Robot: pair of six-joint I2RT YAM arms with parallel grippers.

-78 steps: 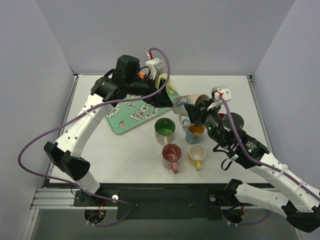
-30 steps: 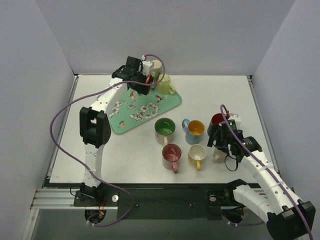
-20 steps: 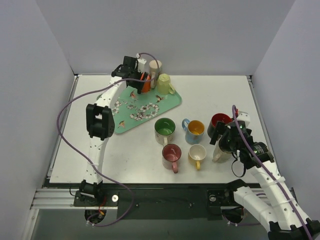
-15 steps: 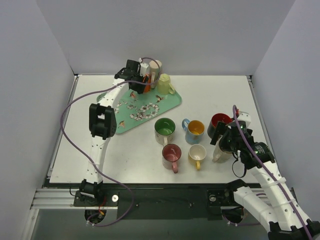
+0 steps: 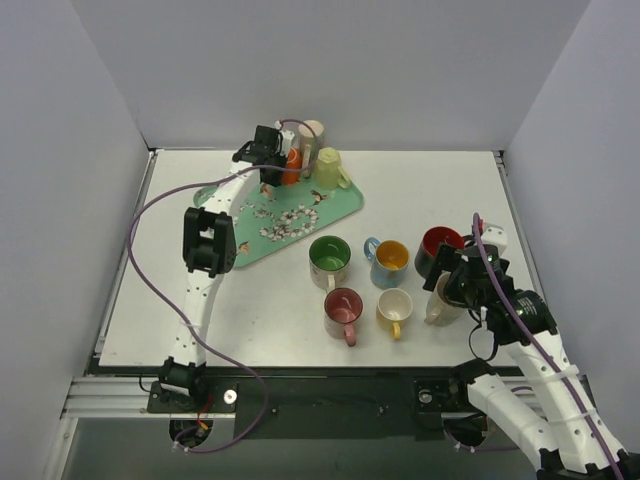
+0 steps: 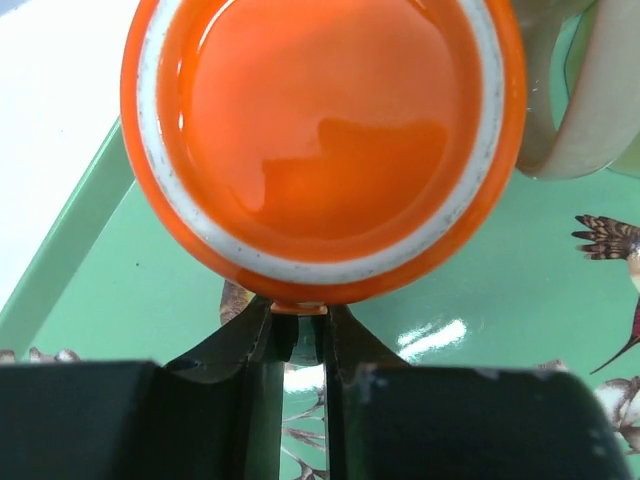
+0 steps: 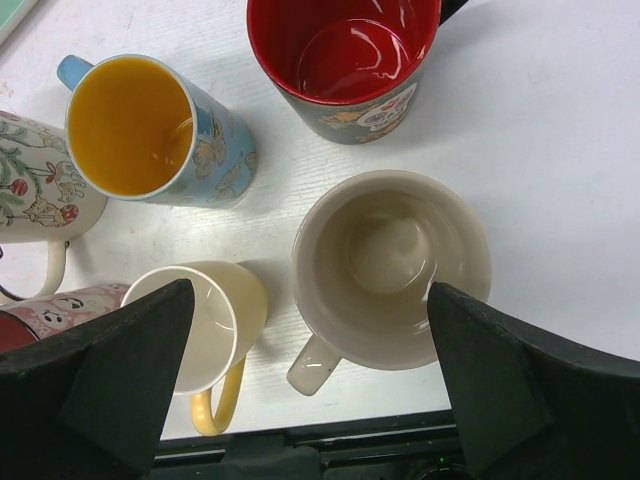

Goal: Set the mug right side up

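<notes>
Nearest the arm bases, well to the right of the green floral-printed tray [image 5: 250, 238], the right gripper [image 7: 310, 290] hangs with its jaws spread wide over a beige glazed ceramic mug [image 7: 390, 270], touching nothing. That mug stands mouth up on the table, so its turn looks done. 5 more mugs stand upright between it and the tray:

- a small cream mug with a yellow handle [image 7: 205, 320]
- a pink mug [image 5: 343, 310]
- a blue mug with a yellow-orange inside [image 7: 135, 125]
- a dark mug with a red inside [image 7: 345, 50]
- a white floral mug with a green inside [image 5: 329, 258]

At the tray's far end the glossy orange ceramic mug [image 6: 320, 140] sits mouth down, its unglazed foot ring facing the left wrist camera. The left gripper [image 6: 297, 330] has its jaws drawn narrow on what looks like that mug's handle. I judge it gripped but not yet lifted or turned. Just right of it on the tray, a pale yellow-green mug [image 5: 327, 168] also looks inverted. Behind stands a pale tan mug [image 5: 311, 132]; I cannot tell which way up.

The white matte tabletop [image 5: 430, 190] shows a faint grain. Plain grey-lilac walls [image 5: 400, 70] close 3 sides.
</notes>
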